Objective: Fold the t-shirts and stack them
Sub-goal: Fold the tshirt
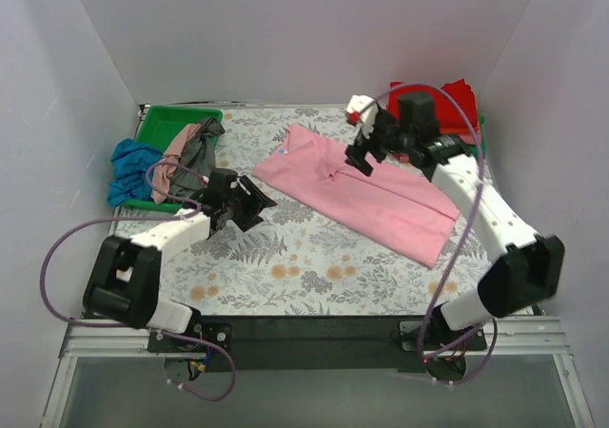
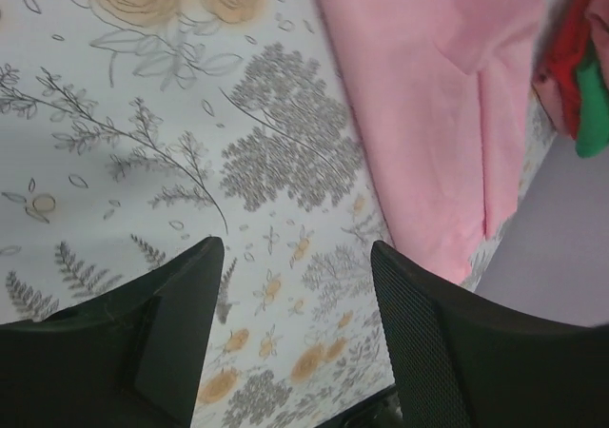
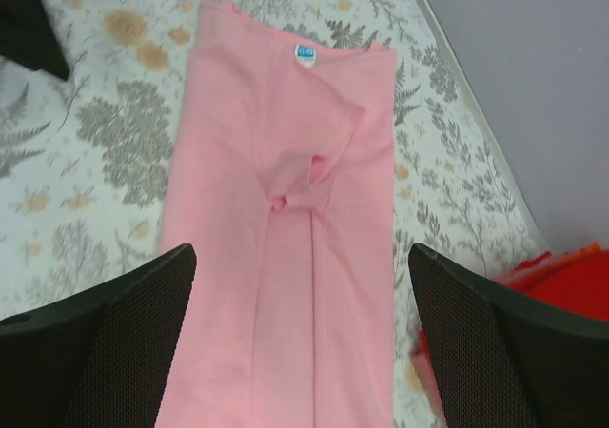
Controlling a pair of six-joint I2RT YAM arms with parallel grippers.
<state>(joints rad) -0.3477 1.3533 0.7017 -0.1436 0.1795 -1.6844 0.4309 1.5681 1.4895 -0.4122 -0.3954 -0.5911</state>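
A light pink t-shirt [image 1: 366, 195] lies on the floral table, folded lengthwise into a long strip with both sleeves tucked in, its blue neck label [image 3: 304, 54] at the far left end. My right gripper [image 1: 360, 158] hovers open and empty above the shirt's middle; the shirt [image 3: 295, 257] fills the space under its jaws. My left gripper [image 1: 249, 203] is open and empty, low over bare table just left of the shirt's near-left corner [image 2: 447, 114]. A red shirt [image 1: 447, 100] lies at the back right. Salmon, grey and blue shirts [image 1: 166, 157] are piled at the back left.
A bright green plastic tray [image 1: 176, 119] at the back left holds the shirt pile, with the blue shirt [image 1: 128, 166] hanging over its left side. White walls close in on three sides. A green piece [image 2: 592, 114] shows beside the red cloth.
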